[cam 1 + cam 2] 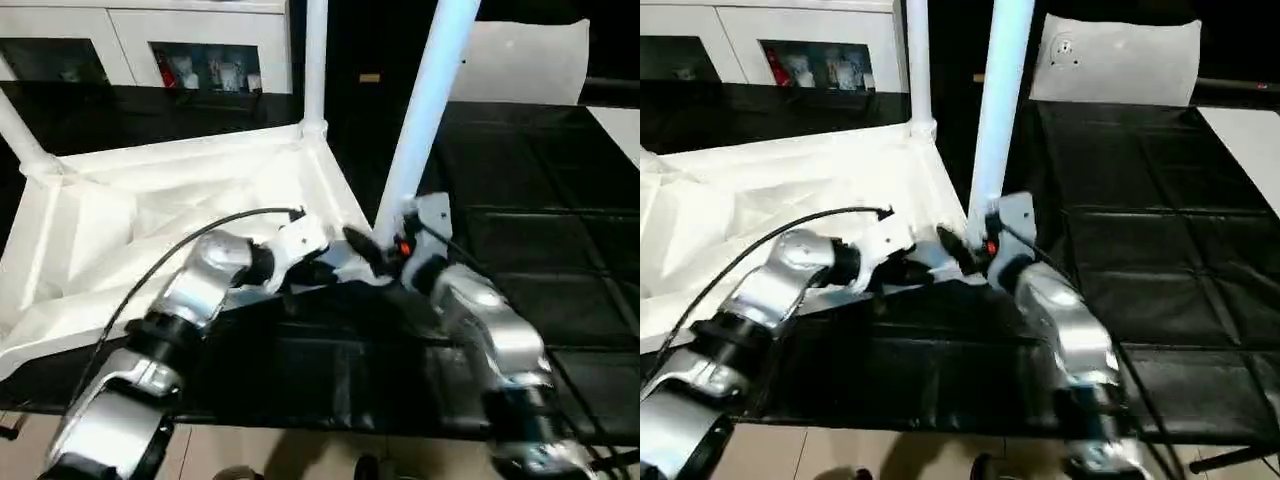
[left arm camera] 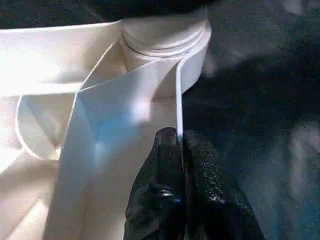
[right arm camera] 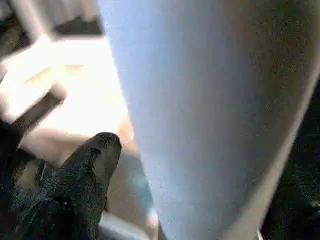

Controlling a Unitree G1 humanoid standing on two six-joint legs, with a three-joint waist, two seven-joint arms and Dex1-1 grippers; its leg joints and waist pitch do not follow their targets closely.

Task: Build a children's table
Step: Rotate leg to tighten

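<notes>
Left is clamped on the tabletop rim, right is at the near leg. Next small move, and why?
Probably close the right gripper on the near leg: it leans in its corner, and the left gripper pins the tabletop rim, steadying it for seating.

Indoor robot test room or lab, staged. Large desk (image 1: pixel 1160 300) under a black quilted cover. Behind it, a white cabinet (image 1: pixel 150 45) with glass doors, small colourful items on its shelf. Pale floor (image 1: pixel 300 455) at the desk's near edge.
</notes>
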